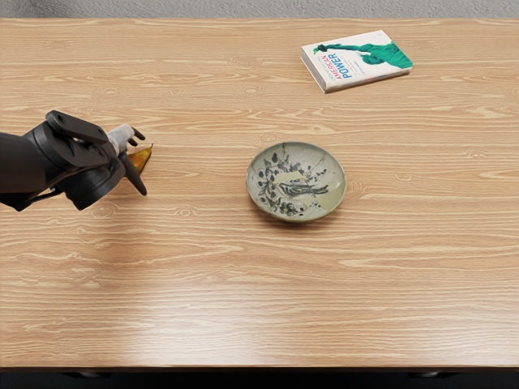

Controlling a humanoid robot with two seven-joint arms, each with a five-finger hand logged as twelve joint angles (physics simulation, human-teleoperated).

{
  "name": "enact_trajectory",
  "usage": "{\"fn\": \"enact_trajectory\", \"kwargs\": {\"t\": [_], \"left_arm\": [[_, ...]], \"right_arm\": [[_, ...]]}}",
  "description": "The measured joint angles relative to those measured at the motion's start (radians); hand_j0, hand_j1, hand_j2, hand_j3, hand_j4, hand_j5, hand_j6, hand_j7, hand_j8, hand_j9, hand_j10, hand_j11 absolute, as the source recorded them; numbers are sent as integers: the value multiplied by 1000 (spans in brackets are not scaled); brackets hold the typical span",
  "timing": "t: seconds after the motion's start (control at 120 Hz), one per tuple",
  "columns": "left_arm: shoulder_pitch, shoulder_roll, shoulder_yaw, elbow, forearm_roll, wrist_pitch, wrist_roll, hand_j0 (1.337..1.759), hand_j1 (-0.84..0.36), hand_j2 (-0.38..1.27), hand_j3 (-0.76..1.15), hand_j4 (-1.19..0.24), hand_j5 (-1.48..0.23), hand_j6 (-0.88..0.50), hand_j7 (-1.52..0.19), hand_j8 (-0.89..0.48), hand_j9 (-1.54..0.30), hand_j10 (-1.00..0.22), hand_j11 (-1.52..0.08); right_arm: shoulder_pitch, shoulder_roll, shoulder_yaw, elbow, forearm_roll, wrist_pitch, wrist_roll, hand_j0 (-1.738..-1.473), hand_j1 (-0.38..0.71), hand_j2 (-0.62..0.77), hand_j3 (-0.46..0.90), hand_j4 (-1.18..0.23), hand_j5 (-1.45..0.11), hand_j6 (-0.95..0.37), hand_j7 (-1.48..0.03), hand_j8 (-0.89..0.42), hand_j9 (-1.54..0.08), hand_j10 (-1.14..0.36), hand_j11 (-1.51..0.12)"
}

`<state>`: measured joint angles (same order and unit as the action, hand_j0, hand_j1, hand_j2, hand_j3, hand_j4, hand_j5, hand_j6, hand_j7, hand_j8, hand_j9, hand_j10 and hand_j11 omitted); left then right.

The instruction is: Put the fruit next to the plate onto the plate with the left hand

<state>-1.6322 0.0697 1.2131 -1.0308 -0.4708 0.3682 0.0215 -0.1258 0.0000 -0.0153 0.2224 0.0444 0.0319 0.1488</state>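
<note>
A yellow-orange fruit lies on the table at the left, mostly hidden behind my left hand. The dark arm comes in from the left edge, and the hand's fingers reach around the fruit. I cannot tell whether they have closed on it or whether it is off the table. A shallow grey-green plate with a dark painted bird pattern sits at the table's centre, well to the right of the fruit, and holds nothing. The right arm does not show.
A book with a white and green cover lies flat near the table's far right edge. The wooden table spans the whole view.
</note>
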Motion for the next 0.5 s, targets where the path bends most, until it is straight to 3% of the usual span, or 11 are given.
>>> {"fn": "enact_trajectory", "kwargs": {"t": [0.5], "left_arm": [[2, 30, 8, 2, -33, 5, 0, 1658, 58, 49, 0, -243, -316, -244, -316, -243, -316, -243, -316]], "right_arm": [[0, 0, 0, 0, 0, 0, 0, -1658, -339, -2, 0, -8, -10, -8, -10, -8, -10, -8, -10]]}}
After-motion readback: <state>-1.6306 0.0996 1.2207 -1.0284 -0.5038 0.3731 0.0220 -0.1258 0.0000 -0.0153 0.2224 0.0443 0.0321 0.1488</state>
